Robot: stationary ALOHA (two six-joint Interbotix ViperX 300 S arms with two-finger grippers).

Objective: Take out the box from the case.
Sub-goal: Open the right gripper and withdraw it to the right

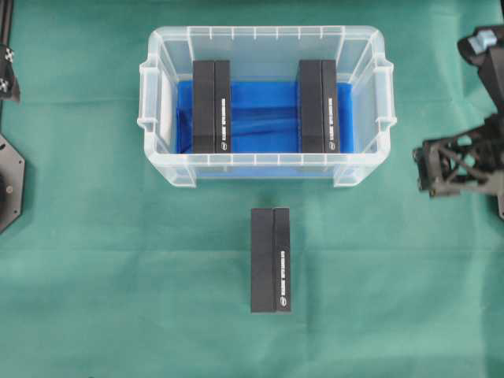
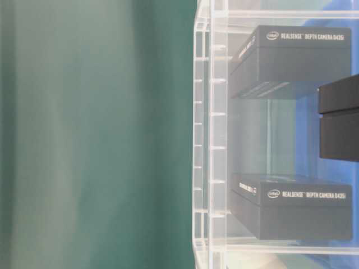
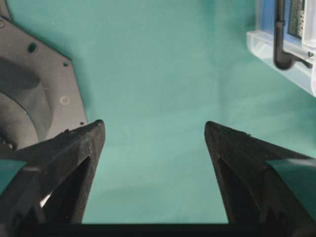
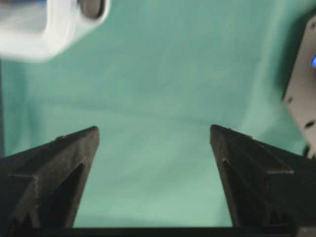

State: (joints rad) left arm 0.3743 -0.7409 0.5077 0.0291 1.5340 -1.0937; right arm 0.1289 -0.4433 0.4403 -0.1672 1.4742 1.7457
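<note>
Sitting on the green cloth [image 1: 94, 276], toward the far side of the table, is the clear plastic case [image 1: 266, 167], and it still has cargo aboard. Two black RealSense camera boxes stand inside on the blue lining [image 1: 261, 118]: the left box [image 1: 212, 106] close to the left wall, the right box [image 1: 317, 105] close to the right wall, with a wide strip of blue floor between them. Both run front to back, parallel, well apart from each other.

Out on the cloth there is a third box [image 1: 271, 260], just near of the case's front rim and about level with its middle, lying lengthwise and touching nothing.

Over on the right edge, the right arm [image 1: 461, 161] sits clear of the case's right handle [image 1: 384, 98]. Its wrist view shows the right gripper [image 4: 154, 136] spread wide over bare cloth, nothing between the fingers, a corner of the case blurred at upper left.

On the left, the left gripper [image 3: 154, 129] also gapes wide and empty above the cloth, with its dark base plate [image 3: 34, 89] beside it and a corner of the case at upper right.

Green cloth lies bare left and right of the case.
</note>
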